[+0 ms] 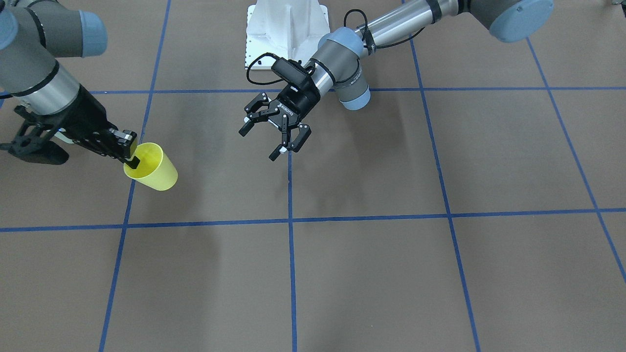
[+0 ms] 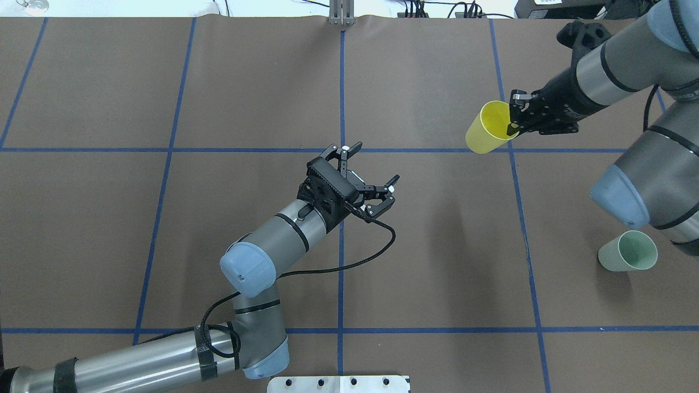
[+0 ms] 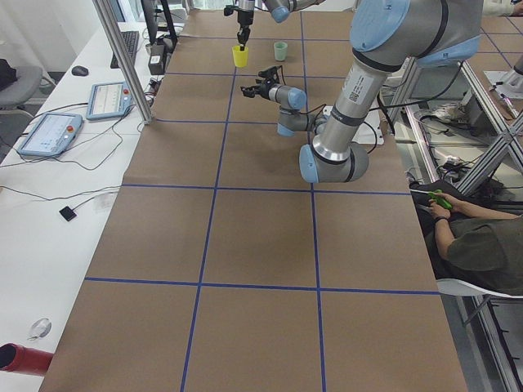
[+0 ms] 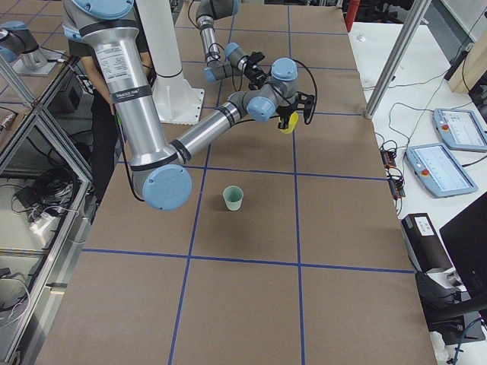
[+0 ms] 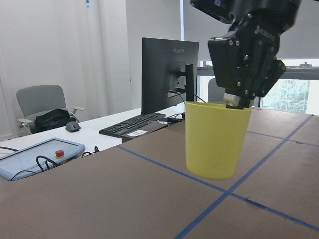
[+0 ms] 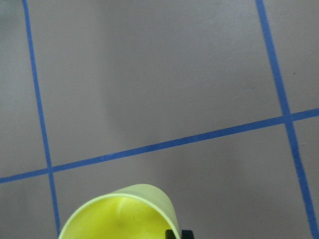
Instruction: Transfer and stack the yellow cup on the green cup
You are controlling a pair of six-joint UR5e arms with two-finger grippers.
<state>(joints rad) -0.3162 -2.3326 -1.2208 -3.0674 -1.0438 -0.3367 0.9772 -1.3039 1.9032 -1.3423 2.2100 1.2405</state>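
The yellow cup (image 2: 485, 130) hangs upright from my right gripper (image 2: 513, 122), which is shut on its rim with one finger inside. It seems to be a little above the table, on the far right side. It also shows in the front view (image 1: 152, 168), the left wrist view (image 5: 215, 139) and the right wrist view (image 6: 119, 214). The green cup (image 2: 628, 251) stands upright on the table nearer the robot, beside the right arm's elbow, apart from the yellow cup. My left gripper (image 2: 374, 170) is open and empty over the table's middle, facing the yellow cup.
The brown table (image 2: 164, 218) carries a grid of blue tape lines. The right arm's elbow (image 2: 628, 191) hangs close beside the green cup. Monitors, a keyboard and control pendants (image 3: 49, 131) lie on the white bench past the far edge. A person (image 3: 474, 237) sits behind the robot.
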